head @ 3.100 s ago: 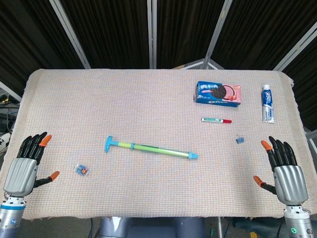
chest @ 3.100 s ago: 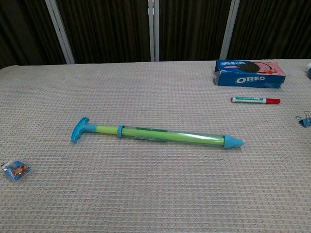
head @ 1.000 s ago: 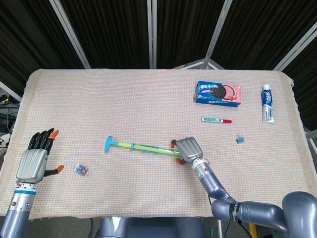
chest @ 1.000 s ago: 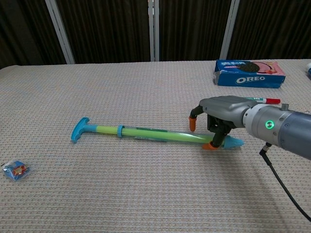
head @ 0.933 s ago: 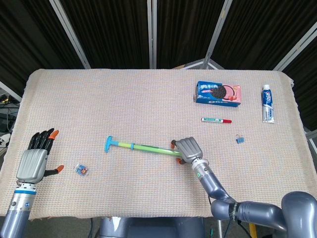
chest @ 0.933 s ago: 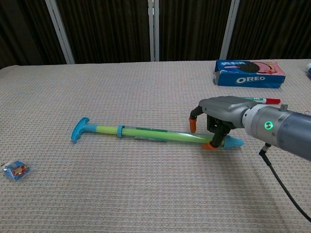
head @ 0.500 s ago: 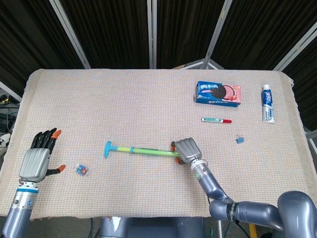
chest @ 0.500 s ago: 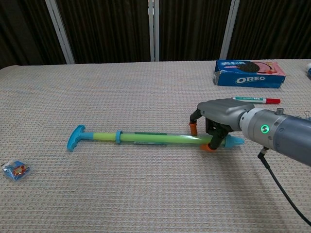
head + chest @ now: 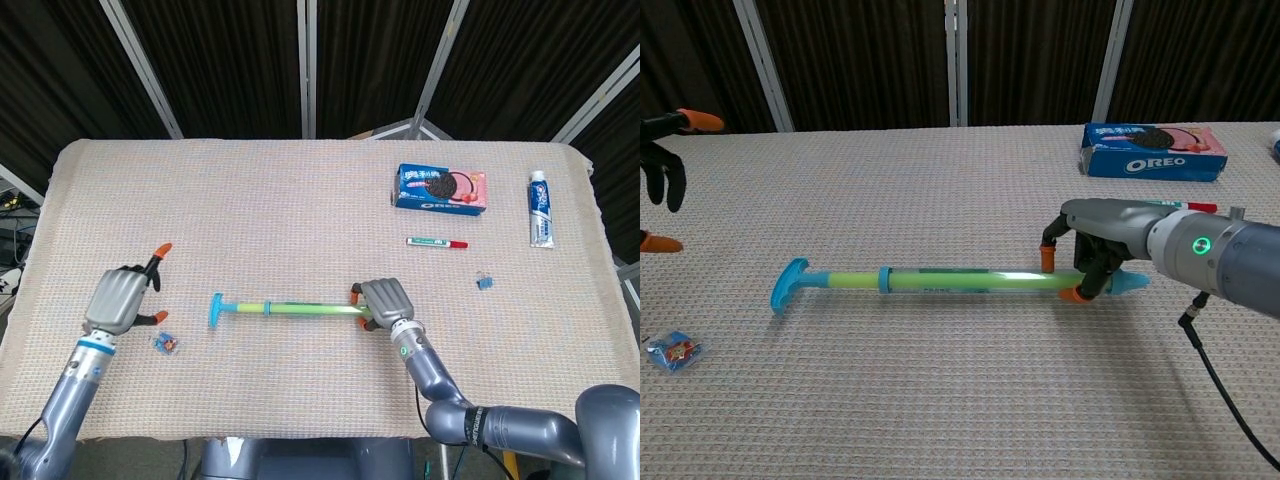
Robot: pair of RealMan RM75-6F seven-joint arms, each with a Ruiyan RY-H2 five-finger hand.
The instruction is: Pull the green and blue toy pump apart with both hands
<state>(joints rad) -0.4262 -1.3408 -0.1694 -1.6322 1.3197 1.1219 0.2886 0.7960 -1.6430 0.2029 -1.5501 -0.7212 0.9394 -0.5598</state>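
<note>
The green and blue toy pump (image 9: 290,309) (image 9: 950,283) lies level across the middle of the cloth, its blue T-handle (image 9: 215,310) (image 9: 789,285) to the left and its blue nozzle (image 9: 1127,284) to the right. My right hand (image 9: 384,302) (image 9: 1102,236) grips the barrel just short of the nozzle, fingers wrapped over it. My left hand (image 9: 122,298) (image 9: 664,165) hovers open left of the handle, clear of it, fingers spread.
A small blue packet (image 9: 165,343) (image 9: 675,351) lies near my left hand. At the back right sit an Oreo box (image 9: 440,187) (image 9: 1153,150), a red-capped marker (image 9: 437,242), a blue binder clip (image 9: 484,283) and a toothpaste tube (image 9: 540,208).
My left hand has swung in from the table's left edge towards the pump handle. My right hand has turned the pump level and shifted it slightly.
</note>
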